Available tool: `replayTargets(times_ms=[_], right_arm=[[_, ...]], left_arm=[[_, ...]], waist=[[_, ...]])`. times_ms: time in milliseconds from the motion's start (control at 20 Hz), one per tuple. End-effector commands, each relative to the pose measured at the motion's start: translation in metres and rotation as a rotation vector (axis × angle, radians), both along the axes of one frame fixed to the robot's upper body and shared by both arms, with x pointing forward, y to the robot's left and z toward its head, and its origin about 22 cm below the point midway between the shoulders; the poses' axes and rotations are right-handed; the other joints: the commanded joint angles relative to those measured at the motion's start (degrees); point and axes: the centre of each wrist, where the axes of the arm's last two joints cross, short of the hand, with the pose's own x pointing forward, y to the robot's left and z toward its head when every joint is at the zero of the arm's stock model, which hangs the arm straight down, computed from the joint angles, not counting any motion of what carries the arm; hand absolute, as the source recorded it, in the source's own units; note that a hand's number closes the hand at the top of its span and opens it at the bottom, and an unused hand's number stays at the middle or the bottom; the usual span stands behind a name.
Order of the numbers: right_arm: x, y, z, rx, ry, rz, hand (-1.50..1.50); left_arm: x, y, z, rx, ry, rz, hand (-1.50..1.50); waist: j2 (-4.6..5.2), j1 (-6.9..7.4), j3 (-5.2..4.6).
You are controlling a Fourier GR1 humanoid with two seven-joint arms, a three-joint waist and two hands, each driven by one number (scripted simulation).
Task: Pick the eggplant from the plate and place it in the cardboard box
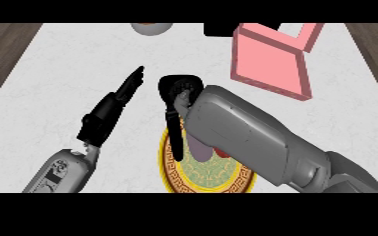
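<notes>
White marbled counter (66,70) edged by dark wood, one pink open-topped box (269,62) beyond right hand (181,92), fingers curled, hold unclear, one gold-rimmed round plate (210,177) below it, left hand (114,105) straight-fingered, empty.

A pale, faintly marbled white surface (59,70) fills nearly the whole view under even light. At its far left and far right corners, strips of dark wood-grain floor (16,35) show beyond its edges. A grey rounded object (151,28) sits at the far edge.
</notes>
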Motion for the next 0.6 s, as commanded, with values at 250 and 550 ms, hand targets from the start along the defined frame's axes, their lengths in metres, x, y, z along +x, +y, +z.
replayTargets(times_ms=[250, 550], right_arm=[[0.009, 0.027, -0.015, -0.215, 0.066, -0.105, -1.50], [0.006, 0.018, -0.052, -0.285, 0.136, -0.090, -1.50]], left_arm=[[-0.012, 0.002, -0.013, -0.020, 0.002, 0.016, 0.00], [-0.016, 0.013, 0.001, 0.003, -0.012, 0.010, 0.00]], waist=[[0.01, -0.11, 0.13], [-0.21, -0.23, 0.18]])
